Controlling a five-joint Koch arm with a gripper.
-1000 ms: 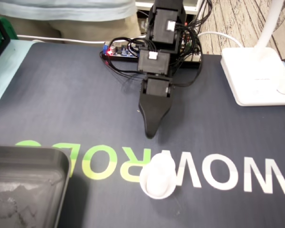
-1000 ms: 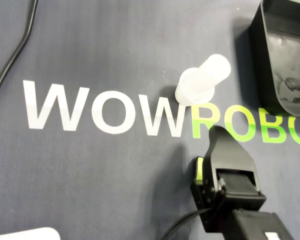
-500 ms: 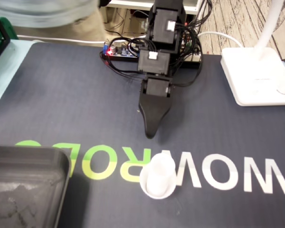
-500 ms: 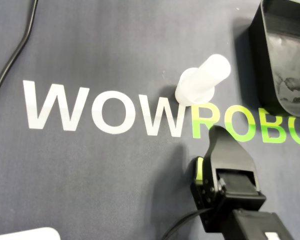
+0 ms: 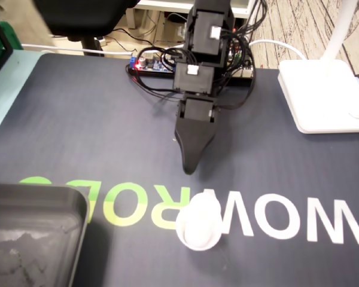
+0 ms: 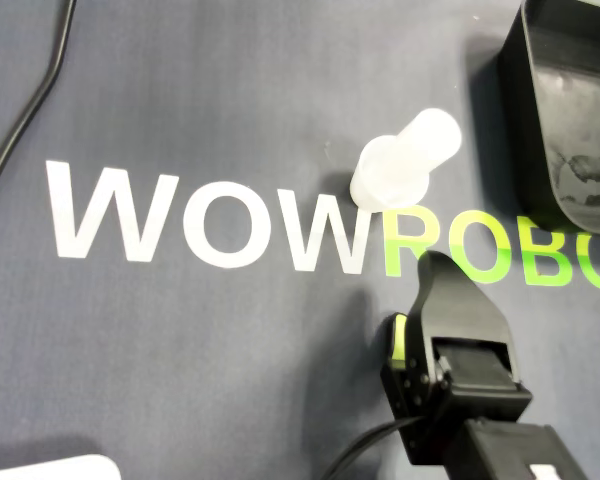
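Observation:
A small white translucent cup (image 5: 198, 226) stands upside down on the dark mat, over the join of the white and green letters; the overhead view shows the cup (image 6: 402, 160) leaning toward the upper right. The black gripper (image 5: 190, 169) points down at the mat a short way behind the cup, not touching it. In the overhead view the gripper (image 6: 435, 265) sits just below the cup. Only one pointed black tip shows in either view, so the jaws' gap is hidden. Nothing is seen held.
A black tray (image 5: 30, 233) fills the front left corner of the fixed view; the tray (image 6: 570, 110) is at the overhead view's top right. A white lamp base (image 5: 323, 95) stands at the right. The wired circuit board (image 5: 152, 63) lies behind the arm. A black cable (image 6: 20, 120) crosses the mat.
The arm and the cup have not moved. Behind the table the person in the light shirt has gone from view and a dark shape now shows at the top left.

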